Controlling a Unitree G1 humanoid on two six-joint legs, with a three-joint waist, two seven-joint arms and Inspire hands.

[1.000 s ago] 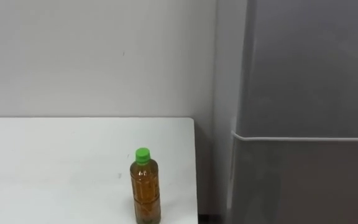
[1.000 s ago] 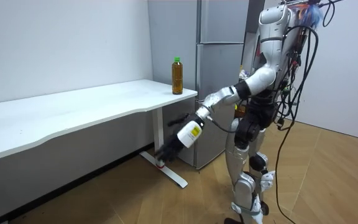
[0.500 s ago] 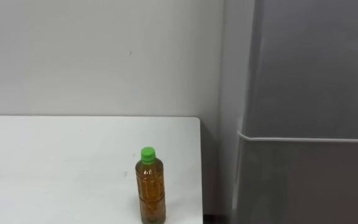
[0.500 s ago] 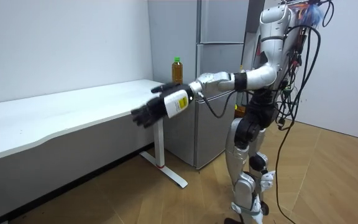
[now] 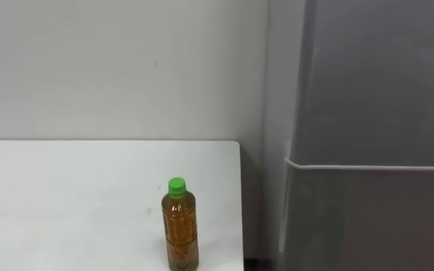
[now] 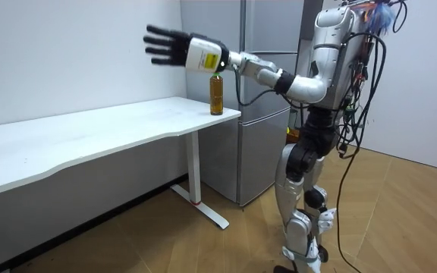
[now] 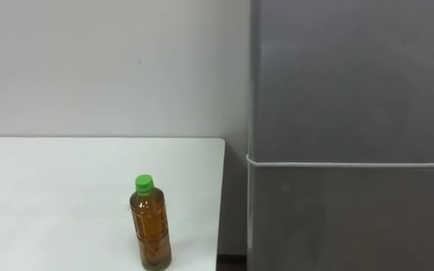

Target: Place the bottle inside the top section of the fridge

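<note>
Currently: one bottle (image 5: 180, 226) upright on one white table (image 5: 66, 196), near its right edge.
I see one fridge (image 5: 368, 113) beside the table, both doors closed; my left hand (image 6: 174, 47) hangs above the tabletop, fingers spread, released, holding nothing, apart from the bottle.

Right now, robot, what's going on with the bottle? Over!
Left hand open, held up high, empty. Bottle upright near the end of the table. Fridge beside it, doors shut.
</note>
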